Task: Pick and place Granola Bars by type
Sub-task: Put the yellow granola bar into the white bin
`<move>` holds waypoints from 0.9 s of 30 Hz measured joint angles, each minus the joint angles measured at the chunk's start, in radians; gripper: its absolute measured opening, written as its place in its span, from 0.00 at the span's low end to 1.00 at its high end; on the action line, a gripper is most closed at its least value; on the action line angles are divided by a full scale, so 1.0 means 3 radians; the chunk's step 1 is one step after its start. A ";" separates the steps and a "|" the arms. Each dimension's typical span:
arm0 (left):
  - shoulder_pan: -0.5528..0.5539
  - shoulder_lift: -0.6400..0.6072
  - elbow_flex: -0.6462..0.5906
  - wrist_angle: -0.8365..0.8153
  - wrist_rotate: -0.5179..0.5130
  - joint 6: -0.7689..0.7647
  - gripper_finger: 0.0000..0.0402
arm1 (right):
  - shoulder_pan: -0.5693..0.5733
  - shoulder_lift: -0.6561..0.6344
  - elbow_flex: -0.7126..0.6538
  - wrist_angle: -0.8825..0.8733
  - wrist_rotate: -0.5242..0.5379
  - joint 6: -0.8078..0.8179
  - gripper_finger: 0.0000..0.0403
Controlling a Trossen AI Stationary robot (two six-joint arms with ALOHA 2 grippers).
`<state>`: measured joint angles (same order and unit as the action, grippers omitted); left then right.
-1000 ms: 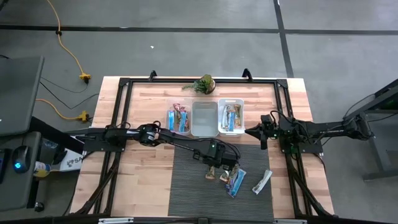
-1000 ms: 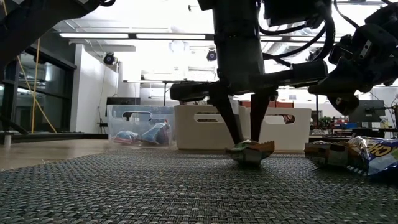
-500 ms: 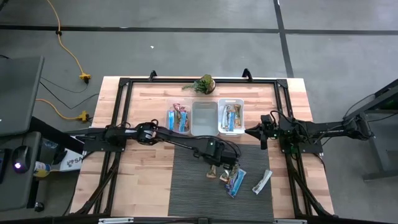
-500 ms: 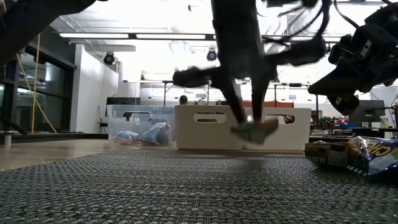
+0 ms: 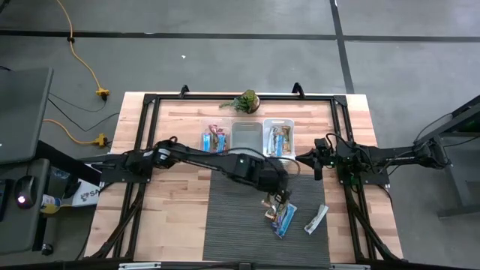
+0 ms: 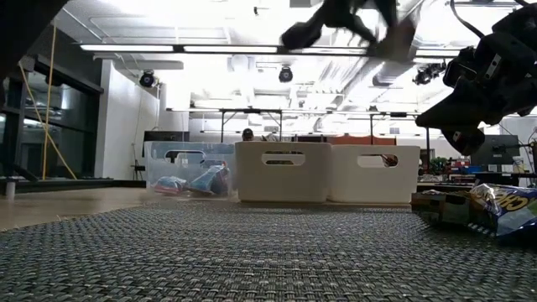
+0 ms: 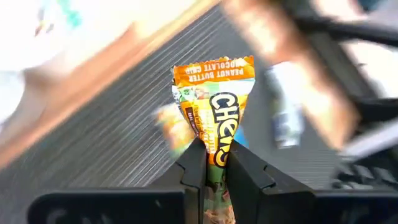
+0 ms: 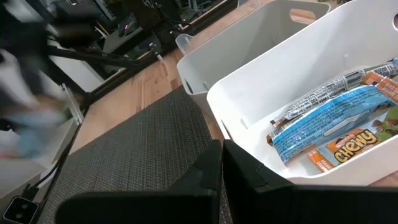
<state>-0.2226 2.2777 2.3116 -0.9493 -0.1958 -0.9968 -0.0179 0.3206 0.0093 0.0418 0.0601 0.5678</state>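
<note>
**Left claw holds an orange bar over the mat**

Think of the table from above as a clock, with twelve at the far edge.

Nearest, at about five o'clock on the dark grey woven mat (image 5: 232,225), lies a small heap of granola bars. A shiny blue wrapped bar (image 5: 285,219) is on top of it. A white and silver wrapped bar (image 5: 316,219) lies just beside the heap, toward four o'clock.

Just above that heap is the left claw (image 7: 211,163). Its two dark fingers pinch the middle of an orange wrapped bar (image 7: 214,106). The bar is up off the mat and sticks out past the fingers.

At three o'clock the right claw (image 8: 221,152) waits in the air near the mat's edge. Its fingers are pressed together with nothing in them.

Farther back, three boxes stand in a row. The clear plastic box (image 6: 180,159) at eleven o'clock has blue bars in it. The middle white box (image 6: 281,172) is at twelve. The right white box (image 6: 373,172) at one o'clock holds blue, orange and silver bars.

Farthest away, at twelve, sits a small green plant (image 5: 245,100).
</note>
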 joint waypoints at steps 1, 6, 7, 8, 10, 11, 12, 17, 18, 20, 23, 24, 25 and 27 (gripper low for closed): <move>0.0001 -0.0043 0.0000 0.0131 0.0009 0.0125 0.10 | -0.0001 -0.0001 0.0000 0.0000 0.0000 0.0000 0.00; 0.0024 -0.0269 0.0000 0.0875 0.0122 0.0715 0.10 | 0.0000 -0.0003 0.0000 0.0001 0.0000 0.0000 0.00; 0.0038 -0.0304 0.0001 0.1060 0.0164 0.0813 0.10 | 0.0001 -0.0001 0.0000 0.0002 0.0000 0.0000 0.00; 0.0059 -0.0340 0.0001 0.1252 0.0228 0.0917 0.10 | 0.0000 -0.0001 0.0000 0.0000 -0.0001 0.0000 0.00; 0.0113 -0.0385 0.0003 0.1584 0.0305 0.1078 0.10 | 0.0001 -0.0001 0.0000 0.0000 0.0000 0.0000 0.00; 0.0153 -0.0401 0.0004 0.1743 0.0356 0.1139 0.10 | 0.0000 -0.0003 0.0000 0.0001 0.0000 0.0000 0.00; 0.0195 -0.0409 0.0004 0.1857 0.0399 0.1182 0.10 | 0.0001 -0.0003 0.0000 0.0002 0.0000 0.0000 0.00; 0.0490 -0.0410 0.0004 0.2268 0.0717 0.1119 0.10 | 0.0000 -0.0001 0.0000 0.0001 0.0000 0.0000 0.00; 0.0558 -0.0410 0.0004 0.2289 0.0767 0.1039 0.10 | 0.0000 0.0000 0.0000 0.0001 0.0000 0.0000 0.00; 0.0695 -0.0410 0.0004 0.2263 0.0810 0.0855 0.10 | 0.0001 -0.0001 0.0000 0.0001 0.0000 0.0000 0.00; 0.0889 -0.0408 0.0004 0.2118 0.0820 0.0528 0.10 | 0.0000 -0.0001 0.0000 0.0000 0.0000 0.0000 0.00; 0.0951 -0.0408 0.0004 0.2057 0.0820 0.0422 0.10 | 0.0000 -0.0001 0.0000 0.0000 -0.0001 0.0000 0.00; 0.1008 -0.0408 0.0004 0.1974 0.0819 0.0317 0.10 | 0.0000 -0.0001 0.0000 0.0000 -0.0001 0.0000 0.00; 0.1119 -0.0408 0.0004 0.1748 0.0813 0.0127 0.10 | 0.0000 -0.0001 0.0000 0.0000 0.0000 0.0000 0.00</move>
<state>0.1130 2.1551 2.3127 -0.4248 0.0481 -0.9587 -0.0181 0.3202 0.0093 0.0418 0.0601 0.5678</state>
